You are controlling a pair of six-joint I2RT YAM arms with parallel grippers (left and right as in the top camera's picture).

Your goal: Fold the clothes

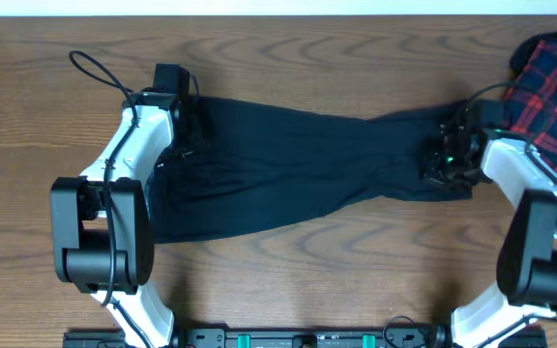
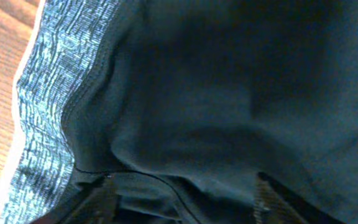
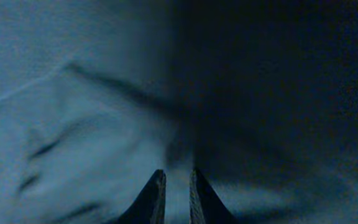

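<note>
The clothes, a pair of black trousers (image 1: pixel 298 164), lie spread across the table from left to right. Their grey-flecked waistband (image 2: pixel 42 112) is at the left end. My left gripper (image 1: pixel 187 130) is low over the waist end, and in the left wrist view it (image 2: pixel 182 199) stands open, fingers (image 2: pixel 101 199) wide apart with black cloth bunched between them. My right gripper (image 1: pixel 443 155) is at the narrow leg end. In the right wrist view it (image 3: pixel 178 177) is pressed into the cloth (image 3: pixel 104 124), its jaws almost together with a thin strip of fabric in the gap.
A red-and-black plaid garment (image 1: pixel 549 87) lies at the back right corner, just behind my right arm. Bare wooden table (image 1: pixel 307 58) shows behind and in front of the trousers. The arm bases stand along the front edge.
</note>
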